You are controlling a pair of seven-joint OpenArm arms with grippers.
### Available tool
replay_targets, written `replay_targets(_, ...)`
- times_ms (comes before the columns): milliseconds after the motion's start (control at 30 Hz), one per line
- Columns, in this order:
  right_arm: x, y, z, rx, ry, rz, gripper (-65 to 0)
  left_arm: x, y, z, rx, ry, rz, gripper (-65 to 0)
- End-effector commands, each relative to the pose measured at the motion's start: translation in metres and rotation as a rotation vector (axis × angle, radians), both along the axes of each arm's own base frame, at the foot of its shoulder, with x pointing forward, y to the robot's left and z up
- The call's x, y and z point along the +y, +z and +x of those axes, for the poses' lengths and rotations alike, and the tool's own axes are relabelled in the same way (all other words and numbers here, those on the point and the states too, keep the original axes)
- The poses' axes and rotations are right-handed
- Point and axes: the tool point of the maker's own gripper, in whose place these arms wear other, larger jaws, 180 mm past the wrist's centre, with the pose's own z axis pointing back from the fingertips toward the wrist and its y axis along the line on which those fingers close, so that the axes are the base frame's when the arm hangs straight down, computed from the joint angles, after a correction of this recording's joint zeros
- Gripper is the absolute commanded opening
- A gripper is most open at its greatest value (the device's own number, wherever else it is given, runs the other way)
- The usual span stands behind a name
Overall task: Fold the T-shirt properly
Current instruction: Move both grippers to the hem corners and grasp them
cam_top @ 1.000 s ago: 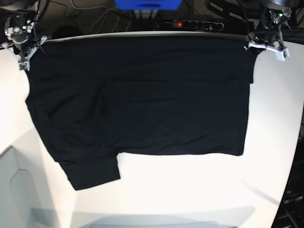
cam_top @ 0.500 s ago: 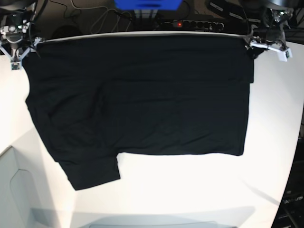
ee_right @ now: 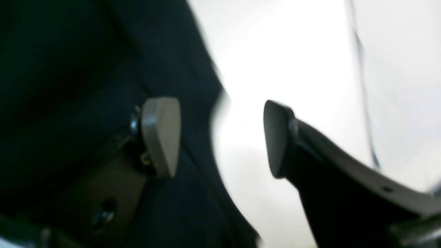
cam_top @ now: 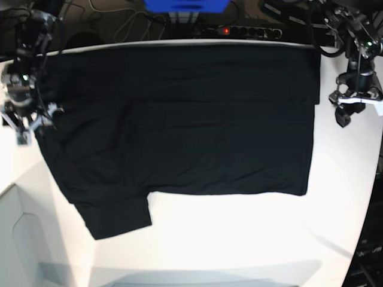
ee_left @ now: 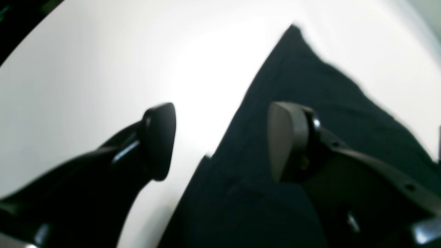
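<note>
The T-shirt (cam_top: 179, 125) lies spread flat, plain black side up, across the far half of the white tabletop (cam_top: 239, 239), its top edge along the tabletop's far rim and one sleeve reaching toward the near-left of the base view. That view shows the whole garment and both arms at its sides, but too small to read the fingers. The left wrist view fills that in: the left claw (ee_left: 220, 141) stands wide apart and empty, one finger (ee_left: 160, 137) over bare tabletop and the other over black cloth, with the shirt's edge running between them (a pointed corner of fabric shows farther off). The right wrist view, badly blurred, shows the right claw (ee_right: 220, 136) likewise spread, holding nothing, one pale pad (ee_right: 162, 134) over the shirt and the dark one over white surface; it seems to hang above the cloth rather than touch it.
</note>
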Motion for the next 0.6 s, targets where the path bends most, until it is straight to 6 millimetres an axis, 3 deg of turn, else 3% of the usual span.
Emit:
replay_targets(0,-0.005,0.016,0.021,-0.054,0.021,-0.021,-25.6,0.000,0.018,0.016,-0.067,-0.016,0.026,-24.3)
replay_targets(133,-0.002,0.020,0.086,-0.100,0.043,0.070,-25.6,-0.008,0.030,0.060,-0.115,-0.060,0.052,-24.1)
replay_targets(233,-0.015,0.018,0.123,-0.093,0.014,0.134,-25.6,-0.012,0.017,0.088,-0.084,-0.080,0.058,-24.1)
replay_targets(333,-0.015,0.008,0.158,-0.117,0.000,0.233,-23.8,-0.018,0.004,0.114,-0.057,-0.095,0.046,-24.1)
replay_targets(400,-0.022,-0.005,0.174,-0.133,-0.014,0.289,-23.3,-0.022,0.000,0.134,-0.040,-0.107,0.046,-24.1)
replay_targets(567,-0.013,-0.038,0.197,-0.157,0.029,0.354,-23.1,-0.033,-0.012,0.177,0.005,-0.143,0.032,-24.1)
